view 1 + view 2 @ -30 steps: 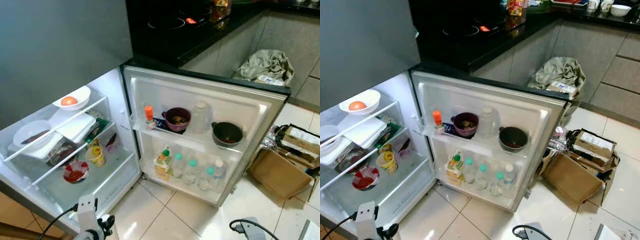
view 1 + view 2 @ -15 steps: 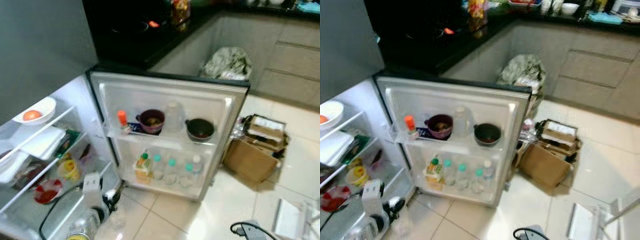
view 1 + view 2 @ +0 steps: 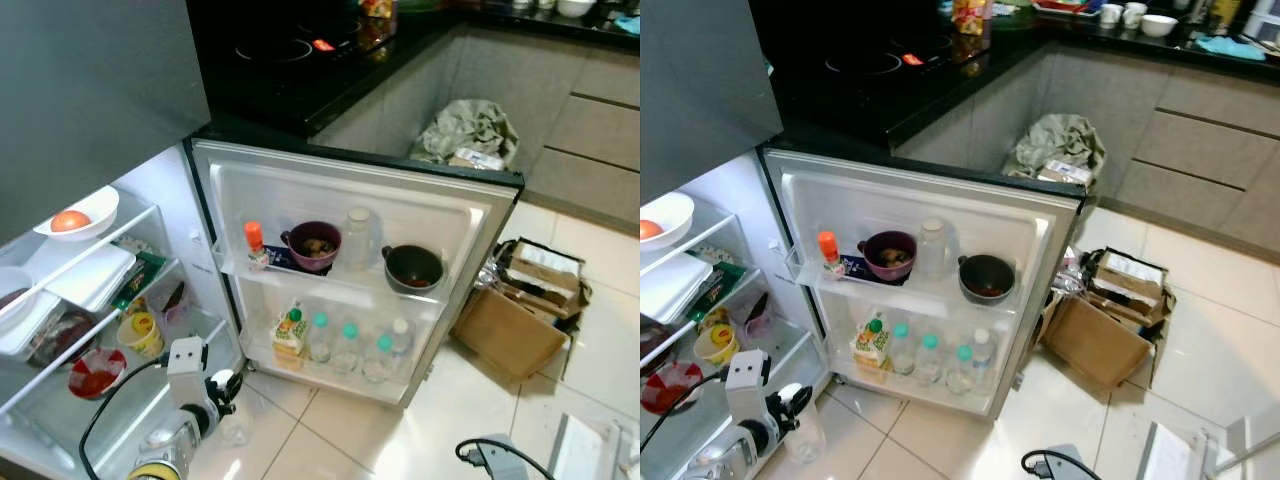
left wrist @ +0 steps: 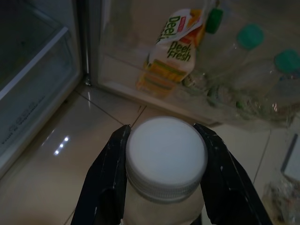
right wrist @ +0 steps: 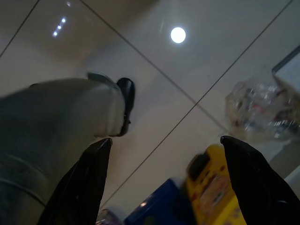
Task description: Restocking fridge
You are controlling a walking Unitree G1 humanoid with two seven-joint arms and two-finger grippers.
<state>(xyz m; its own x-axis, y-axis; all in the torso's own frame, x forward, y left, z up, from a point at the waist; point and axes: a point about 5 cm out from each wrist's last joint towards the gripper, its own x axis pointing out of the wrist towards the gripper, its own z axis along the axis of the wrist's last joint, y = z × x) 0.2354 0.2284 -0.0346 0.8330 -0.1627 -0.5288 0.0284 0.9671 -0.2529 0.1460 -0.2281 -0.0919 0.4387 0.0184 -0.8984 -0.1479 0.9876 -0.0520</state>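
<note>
The fridge stands open, its door point(image 3: 470, 215) swung out to the right. My left gripper point(image 3: 218, 392) is low in front of the door, shut on a clear bottle point(image 3: 233, 428) by its white cap point(image 4: 166, 152). The black fingers point(image 4: 108, 176) press the cap on both sides. Just beyond it, the door's bottom shelf holds a juice carton point(image 4: 180, 51) and several green-capped water bottles point(image 3: 347, 345). My right gripper point(image 5: 166, 180) hangs open over the floor tiles with nothing between its fingers.
The door's upper shelf holds an orange-capped bottle point(image 3: 255, 243), a purple bowl point(image 3: 313, 243) and a dark pot point(image 3: 413, 268). Inside are a bowl with an orange point(image 3: 75, 215) and a yellow cup point(image 3: 140, 332). Cardboard boxes point(image 3: 510, 330) lie right of the door. A person's trouser leg point(image 5: 47, 122) is near my right gripper.
The camera has swung about. My left arm has come up and forward with the bottle, from the frame's bottom edge to the foot of the fridge door.
</note>
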